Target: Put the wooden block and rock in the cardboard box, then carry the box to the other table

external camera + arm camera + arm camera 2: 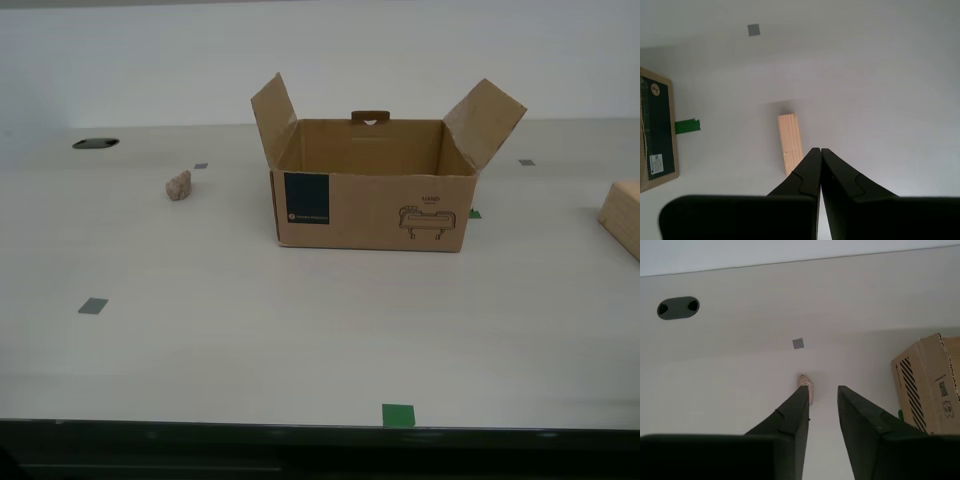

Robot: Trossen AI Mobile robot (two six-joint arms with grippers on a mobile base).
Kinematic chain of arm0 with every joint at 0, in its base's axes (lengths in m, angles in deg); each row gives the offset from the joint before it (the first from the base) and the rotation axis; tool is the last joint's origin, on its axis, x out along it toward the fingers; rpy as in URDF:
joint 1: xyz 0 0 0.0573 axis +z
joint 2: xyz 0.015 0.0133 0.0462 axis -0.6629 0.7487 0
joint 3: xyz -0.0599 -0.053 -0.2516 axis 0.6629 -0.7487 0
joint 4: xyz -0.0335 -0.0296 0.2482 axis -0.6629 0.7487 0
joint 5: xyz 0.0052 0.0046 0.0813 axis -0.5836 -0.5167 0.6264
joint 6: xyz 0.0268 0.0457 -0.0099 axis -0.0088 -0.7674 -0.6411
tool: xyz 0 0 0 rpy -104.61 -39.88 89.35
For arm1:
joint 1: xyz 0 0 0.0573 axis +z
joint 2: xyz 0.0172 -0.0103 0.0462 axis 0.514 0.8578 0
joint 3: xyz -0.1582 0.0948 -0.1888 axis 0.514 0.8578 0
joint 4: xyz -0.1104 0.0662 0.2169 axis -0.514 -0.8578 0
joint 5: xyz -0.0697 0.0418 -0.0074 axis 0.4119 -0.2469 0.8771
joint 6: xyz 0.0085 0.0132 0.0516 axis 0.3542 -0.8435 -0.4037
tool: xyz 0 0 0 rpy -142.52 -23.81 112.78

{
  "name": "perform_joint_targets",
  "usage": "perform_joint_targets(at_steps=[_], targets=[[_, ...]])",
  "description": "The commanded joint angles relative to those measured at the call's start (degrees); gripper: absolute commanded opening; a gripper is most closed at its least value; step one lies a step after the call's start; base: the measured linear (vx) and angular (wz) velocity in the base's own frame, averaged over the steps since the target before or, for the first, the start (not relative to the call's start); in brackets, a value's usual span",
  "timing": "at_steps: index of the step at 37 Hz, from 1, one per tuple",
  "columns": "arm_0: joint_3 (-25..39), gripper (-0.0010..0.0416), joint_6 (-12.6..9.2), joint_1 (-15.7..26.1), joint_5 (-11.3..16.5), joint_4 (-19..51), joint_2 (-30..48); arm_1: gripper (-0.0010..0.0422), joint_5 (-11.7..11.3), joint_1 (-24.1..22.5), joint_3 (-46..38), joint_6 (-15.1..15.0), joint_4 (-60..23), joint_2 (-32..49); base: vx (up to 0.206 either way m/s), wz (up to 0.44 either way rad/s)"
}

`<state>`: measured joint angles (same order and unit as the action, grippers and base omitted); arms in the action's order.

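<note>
The cardboard box [372, 195] stands open in the middle of the off-white table, flaps upright, teal label facing the camera. The rock [178, 185] lies to its left in the exterior view. The wooden block [622, 219] sits at the exterior view's right edge, cut off. Neither arm shows in the exterior view. My second gripper [823, 391] hangs open above the table, the rock [806, 385] just beyond one fingertip. My first gripper [820, 150] is shut and empty, hovering over the near end of the wooden block [790, 142].
A black hole [95, 143] is set in the table at the back, on the exterior view's left. Grey tape squares [93, 306] and green tape marks [398, 415] dot the surface. The table's front edge runs along the bottom of the exterior view. The box's side [930, 385] shows in the second wrist view.
</note>
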<state>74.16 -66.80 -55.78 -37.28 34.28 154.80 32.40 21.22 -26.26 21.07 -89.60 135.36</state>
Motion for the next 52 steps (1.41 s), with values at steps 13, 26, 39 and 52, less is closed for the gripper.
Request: perform_joint_targets(at_steps=[13, 26, 39, 52], targets=[[-3.8, 0.0001, -1.0, 0.2, 0.2, 0.1, 0.0, 0.0242, 0.0, 0.0, 0.0, 1.0, -0.1, 0.0, 0.0, 0.0], [-3.1, 0.0001, -1.0, 0.3, 0.2, 0.1, 0.0, 0.0361, 0.0, 0.0, 0.0, 0.9, -0.7, 0.0, 0.0, 0.0], [-3.1, 0.0001, -1.0, 0.4, 0.2, -0.1, 0.0, 0.0391, 0.0, 0.0, 0.0, 1.0, -1.0, 0.0, 0.0, 0.0], [-3.1, 0.0001, -1.0, 0.4, 0.2, -0.2, 0.0, 0.0391, 0.0, 0.0, 0.0, 0.9, -0.9, 0.0, 0.0, 0.0]])
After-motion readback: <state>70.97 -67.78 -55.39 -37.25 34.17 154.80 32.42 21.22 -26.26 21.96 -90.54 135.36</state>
